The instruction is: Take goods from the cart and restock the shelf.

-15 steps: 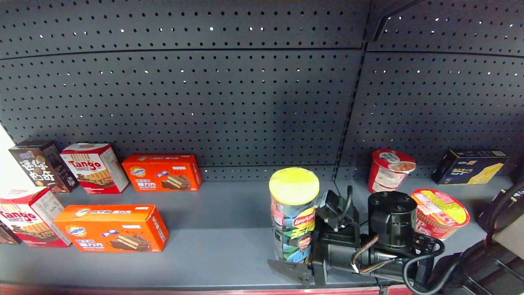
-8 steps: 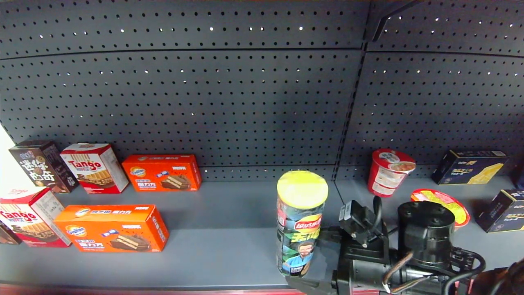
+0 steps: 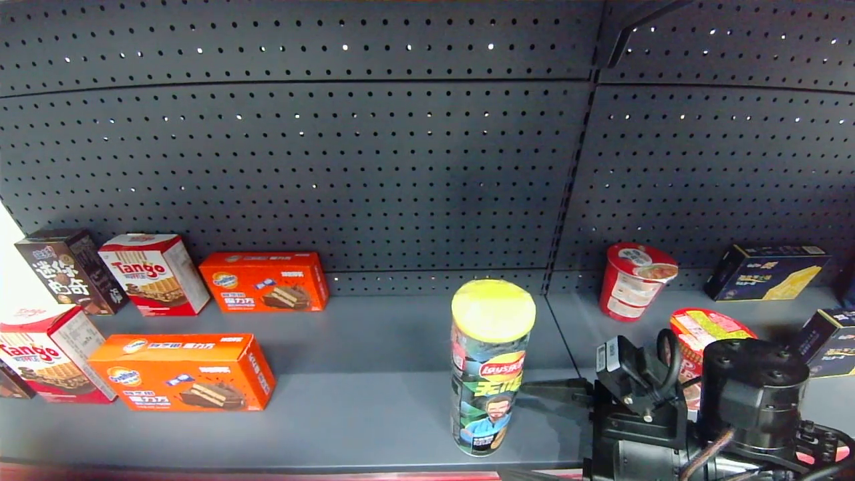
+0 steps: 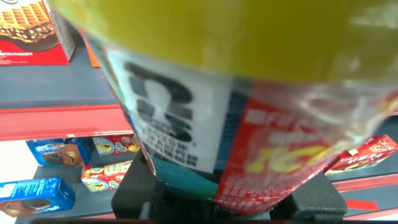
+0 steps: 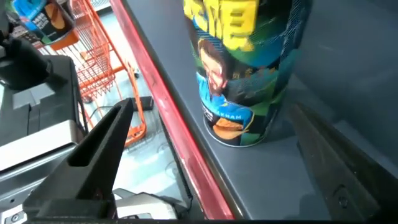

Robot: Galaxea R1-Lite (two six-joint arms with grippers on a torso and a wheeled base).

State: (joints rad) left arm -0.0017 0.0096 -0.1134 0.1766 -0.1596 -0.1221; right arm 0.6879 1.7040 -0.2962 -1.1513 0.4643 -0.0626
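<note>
Left of the chip can (image 3: 493,367) lies an orange box (image 3: 182,371), right a cup (image 3: 634,280).

Count, left to right:
- orange boxes, 2 (image 3: 264,280) (image 3: 180,371)
- red-and-white wafer boxes, 2 (image 3: 153,274) (image 3: 50,354)
- dark brown box (image 3: 70,270), 1
- chip canisters, 2: green-label canister (image 3: 493,367), red-label canister (image 4: 249,124)
- noodle cups, 2 (image 3: 634,280) (image 3: 708,331)
- dark blue boxes, at least 2 (image 3: 768,270) (image 3: 828,341)

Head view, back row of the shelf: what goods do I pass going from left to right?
brown box → red-and-white wafer box → orange box → red cup → dark blue box
</note>
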